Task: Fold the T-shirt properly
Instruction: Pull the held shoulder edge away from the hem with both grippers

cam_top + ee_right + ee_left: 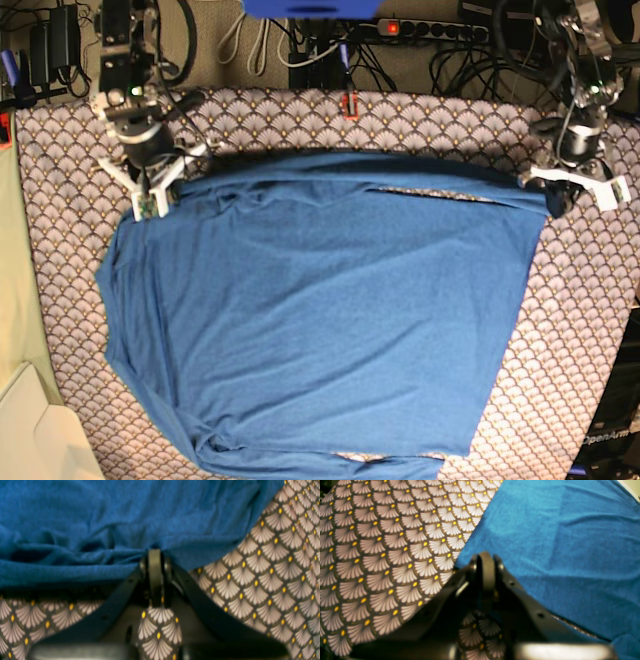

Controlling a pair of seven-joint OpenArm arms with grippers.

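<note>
Left hand (486, 562) drawn together at the edge of the T-shirt (560, 545), apparently pinching the blue knit between its tips, though the blur of the left wrist view leaves the bite itself hard to make out; seen in the base view at the far right corner of the garment (556, 195), well above the worktop.

Right hand (155, 557) likewise pressed together, clamped on a bunched fold of the T-shirt (120, 522), with fabric gathered in ridges just above the tips; in the base view placed at the far left corner of the garment (152, 190).

Between the two hands, far edge of the T-shirt (320, 300) stretched in a nearly straight line, with a narrow folded band along it; remainder spread flat and mostly smooth toward the near edge of the worktop, a few wrinkles near the lower left hem.

Underneath, scallop-patterned cloth (70, 190) of grey-white fans with yellow dots covering the worktop, showing on all sides of the shirt.

Beyond the far edge, a tangle of cables (470, 55) and a power strip (425, 27).
</note>
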